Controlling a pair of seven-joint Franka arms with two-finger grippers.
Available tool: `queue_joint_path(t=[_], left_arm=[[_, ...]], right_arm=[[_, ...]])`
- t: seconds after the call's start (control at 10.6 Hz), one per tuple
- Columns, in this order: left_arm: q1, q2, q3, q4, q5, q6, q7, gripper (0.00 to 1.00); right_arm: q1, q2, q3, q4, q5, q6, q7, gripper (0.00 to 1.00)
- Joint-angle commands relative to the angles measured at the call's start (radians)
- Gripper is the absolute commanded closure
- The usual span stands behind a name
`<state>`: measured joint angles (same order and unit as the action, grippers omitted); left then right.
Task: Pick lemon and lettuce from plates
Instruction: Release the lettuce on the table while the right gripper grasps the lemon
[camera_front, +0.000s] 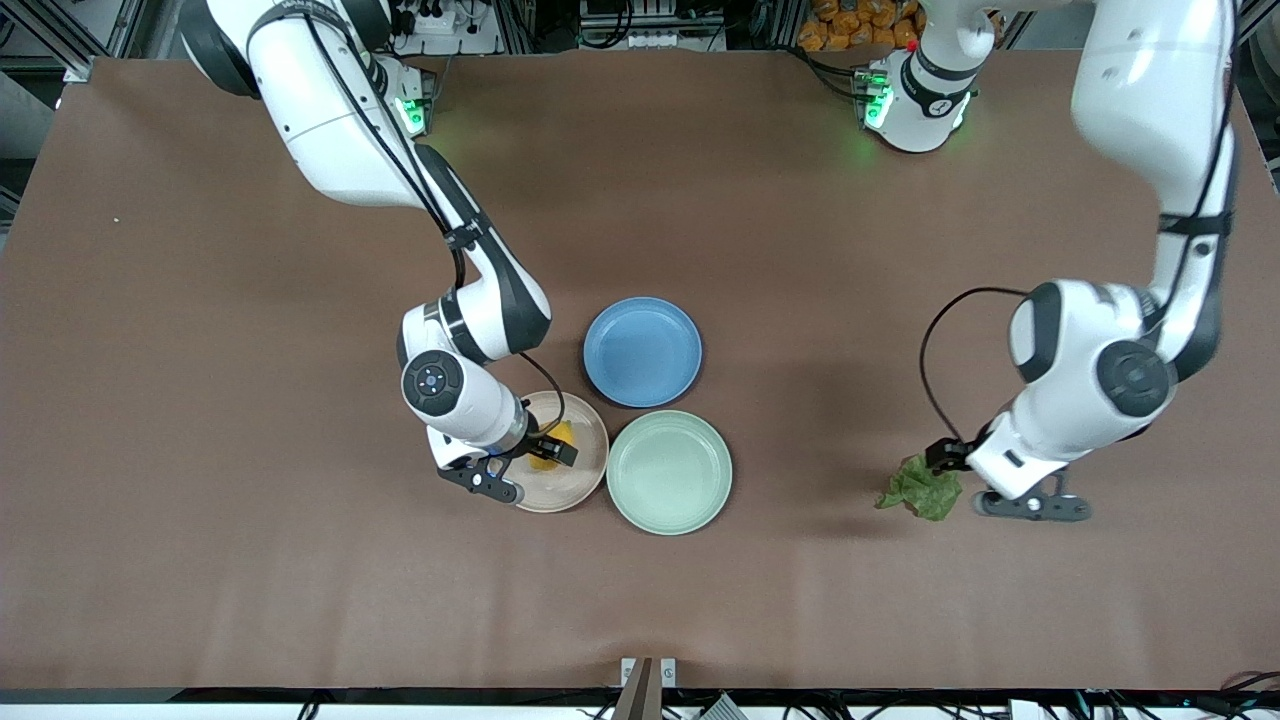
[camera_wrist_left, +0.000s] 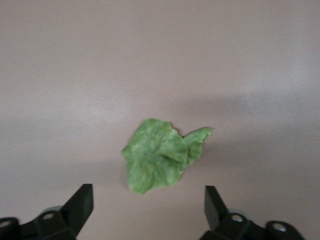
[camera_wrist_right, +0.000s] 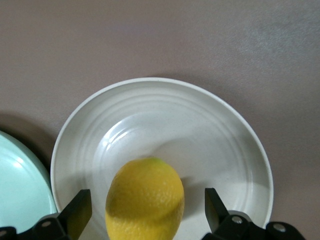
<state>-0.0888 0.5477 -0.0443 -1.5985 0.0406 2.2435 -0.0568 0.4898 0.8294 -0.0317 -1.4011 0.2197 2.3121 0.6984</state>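
The yellow lemon (camera_wrist_right: 145, 200) (camera_front: 556, 438) lies on the beige-pink plate (camera_front: 578, 488) (camera_wrist_right: 200, 130). My right gripper (camera_front: 525, 463) (camera_wrist_right: 147, 197) is low over that plate and open, one finger on each side of the lemon with a gap at both. The lettuce (camera_front: 921, 488) (camera_wrist_left: 160, 157), a wrinkly green leaf, lies flat on the brown table toward the left arm's end, on no plate. My left gripper (camera_front: 978, 482) (camera_wrist_left: 147, 195) is well above it, open and holding nothing. The mint green plate (camera_front: 669, 472) (camera_wrist_right: 20, 185) touches the beige one and holds nothing.
A blue round plate (camera_front: 642, 351) with nothing on it sits just farther from the front camera than the other two plates. Bare brown tabletop (camera_front: 250, 520) lies all around the plates and the lettuce.
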Motion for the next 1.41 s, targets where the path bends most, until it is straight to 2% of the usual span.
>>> queue_joint_path(t=[0.0, 0.19, 0.47, 0.85, 1.04, 1.13, 1.32], left_arm=[[0.009, -0.141, 0.009, 0.055, -0.008, -0.216, 0.026, 0.0], [0.009, -0.172, 0.011, 0.144, 0.022, -0.379, 0.017, 0.0], [0.001, -0.268, 0.001, 0.146, 0.079, -0.47, 0.017, 0.0], [0.009, -0.412, -0.002, 0.143, 0.081, -0.564, 0.015, 0.0], [0.009, -0.466, -0.009, 0.108, 0.067, -0.607, 0.006, 0.0], [0.011, -0.482, -0.012, 0.104, 0.061, -0.607, -0.026, 0.0], [0.011, -0.517, -0.011, 0.069, 0.039, -0.607, -0.046, 0.0]], right_arm=[[0.004, 0.033, 0.0, 0.039, 0.018, 0.0, 0.016, 0.0], [0.007, 0.051, 0.0, 0.053, 0.017, 0.0, 0.023, 0.0], [0.013, 0.077, 0.0, 0.07, 0.016, 0.009, 0.021, 0.0], [0.023, 0.094, 0.0, 0.068, 0.016, 0.055, 0.019, 0.0], [0.023, 0.099, 0.0, 0.068, 0.015, 0.056, 0.018, 0.0], [0.023, 0.099, 0.0, 0.068, 0.015, 0.055, 0.013, 0.05], [0.023, 0.099, 0.0, 0.068, 0.012, 0.055, 0.009, 0.36]])
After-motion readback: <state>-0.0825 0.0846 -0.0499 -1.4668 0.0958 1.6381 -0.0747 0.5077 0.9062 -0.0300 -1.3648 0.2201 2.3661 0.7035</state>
